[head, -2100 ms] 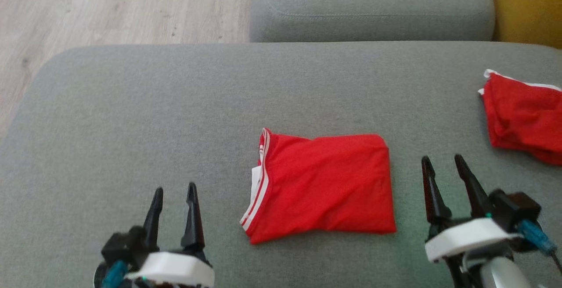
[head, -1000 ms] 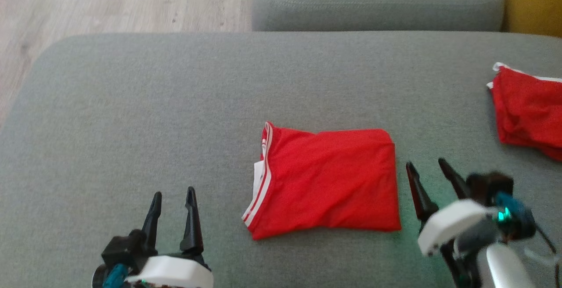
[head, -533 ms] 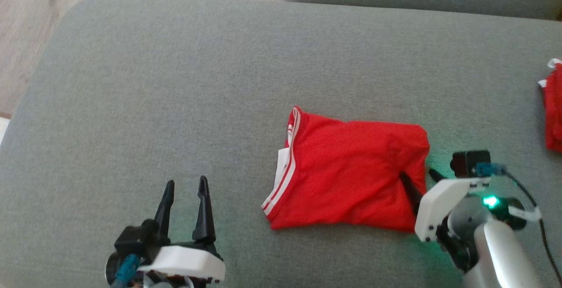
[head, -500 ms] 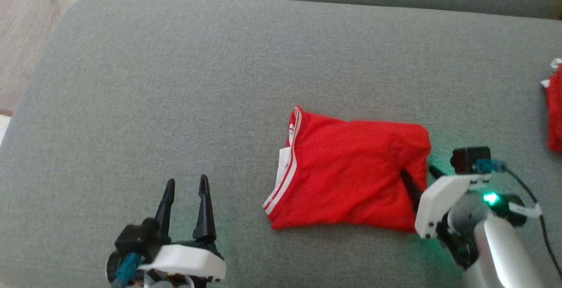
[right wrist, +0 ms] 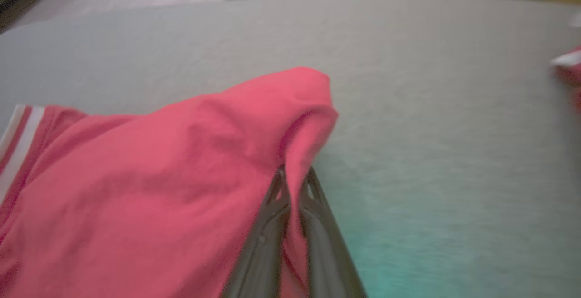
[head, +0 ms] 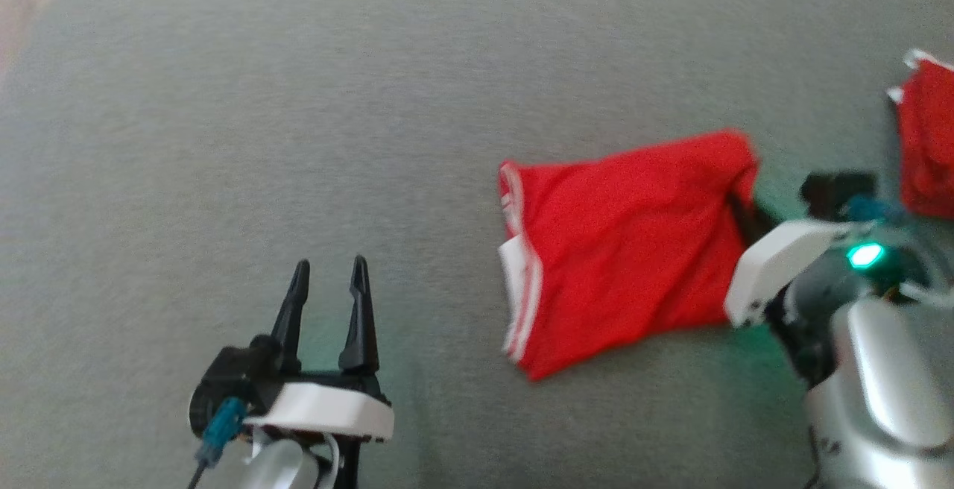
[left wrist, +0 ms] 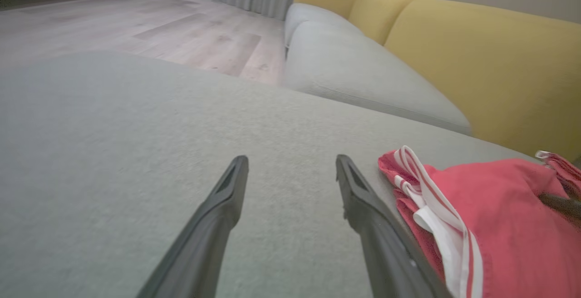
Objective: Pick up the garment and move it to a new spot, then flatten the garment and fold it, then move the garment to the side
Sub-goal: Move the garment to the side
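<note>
Where it had gaped a second earlier, the right claw [right wrist: 294, 176] was clamped on the folded garment [head: 626, 250], cloth bunching over its tips; the move aside had likely begun.

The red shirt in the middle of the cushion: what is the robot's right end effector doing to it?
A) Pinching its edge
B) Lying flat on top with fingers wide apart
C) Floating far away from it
A: in the right wrist view, the right end effector has its two fingers shut on a raised fold at the edge of the red shirt.
</note>
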Tool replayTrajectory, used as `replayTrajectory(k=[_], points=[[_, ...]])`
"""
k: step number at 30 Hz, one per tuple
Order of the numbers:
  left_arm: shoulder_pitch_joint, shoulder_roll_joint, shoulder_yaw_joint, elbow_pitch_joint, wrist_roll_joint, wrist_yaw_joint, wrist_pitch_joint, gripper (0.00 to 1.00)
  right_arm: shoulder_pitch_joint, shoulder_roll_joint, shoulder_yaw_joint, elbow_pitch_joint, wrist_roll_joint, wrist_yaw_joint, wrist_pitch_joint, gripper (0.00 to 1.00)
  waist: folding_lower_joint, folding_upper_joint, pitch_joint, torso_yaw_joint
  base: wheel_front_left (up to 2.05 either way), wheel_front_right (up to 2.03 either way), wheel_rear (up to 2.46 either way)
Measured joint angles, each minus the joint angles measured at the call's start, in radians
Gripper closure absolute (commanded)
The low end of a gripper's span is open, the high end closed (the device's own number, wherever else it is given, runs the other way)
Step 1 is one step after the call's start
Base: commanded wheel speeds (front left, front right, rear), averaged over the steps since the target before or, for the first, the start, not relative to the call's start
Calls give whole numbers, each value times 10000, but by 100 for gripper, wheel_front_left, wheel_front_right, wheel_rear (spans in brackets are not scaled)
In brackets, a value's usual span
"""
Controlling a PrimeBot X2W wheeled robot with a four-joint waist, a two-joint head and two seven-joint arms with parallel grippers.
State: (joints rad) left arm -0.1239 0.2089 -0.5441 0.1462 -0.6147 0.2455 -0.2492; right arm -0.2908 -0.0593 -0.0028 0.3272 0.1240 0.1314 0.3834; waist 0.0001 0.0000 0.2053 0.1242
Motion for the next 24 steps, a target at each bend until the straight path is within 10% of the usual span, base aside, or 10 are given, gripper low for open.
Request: replayTrajectory(k=[24], points=[[-1391, 1014, 12, -1342, 809, 362, 1085, 0, -2105, -174, 320, -345, 263, 0, -1519, 100, 1, 0, 2120, -4995, 0, 0, 0]])
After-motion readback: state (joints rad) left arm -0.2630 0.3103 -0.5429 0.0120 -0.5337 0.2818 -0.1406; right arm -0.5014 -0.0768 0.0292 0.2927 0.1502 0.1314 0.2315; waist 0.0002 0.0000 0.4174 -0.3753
